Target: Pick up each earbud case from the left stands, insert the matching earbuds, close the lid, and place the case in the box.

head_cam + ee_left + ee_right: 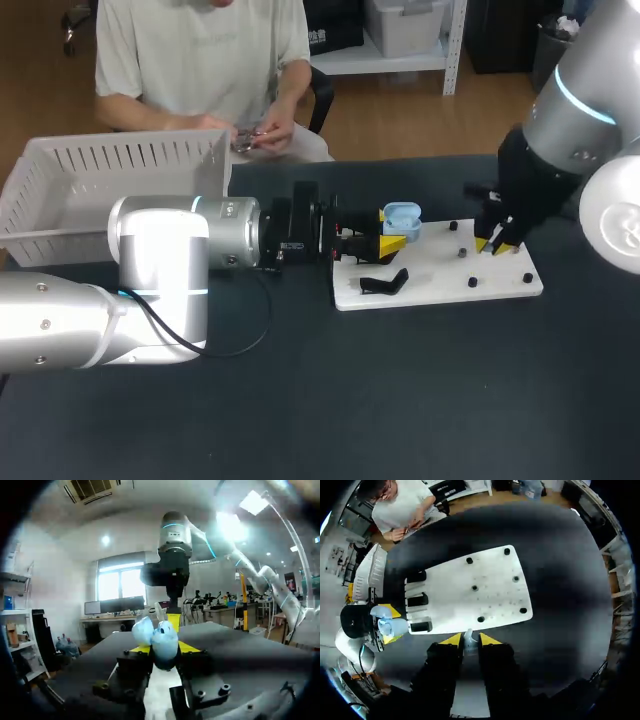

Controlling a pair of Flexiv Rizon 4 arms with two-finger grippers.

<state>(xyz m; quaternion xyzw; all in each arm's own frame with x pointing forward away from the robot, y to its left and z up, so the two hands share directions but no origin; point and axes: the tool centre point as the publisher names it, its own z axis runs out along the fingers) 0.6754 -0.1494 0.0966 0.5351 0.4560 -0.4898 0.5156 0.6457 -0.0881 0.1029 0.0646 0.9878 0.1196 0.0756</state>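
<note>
left hand (388, 230): grips rounded pale-blue case (162, 640) | right hand (466, 641): pinches white earbud (468, 634)

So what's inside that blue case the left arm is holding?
The blue case, gripped by the left gripper, has its lid open, but it shows too small in the head view to tell what, if anything, is inside. The right gripper holds a small white earbud.
</note>
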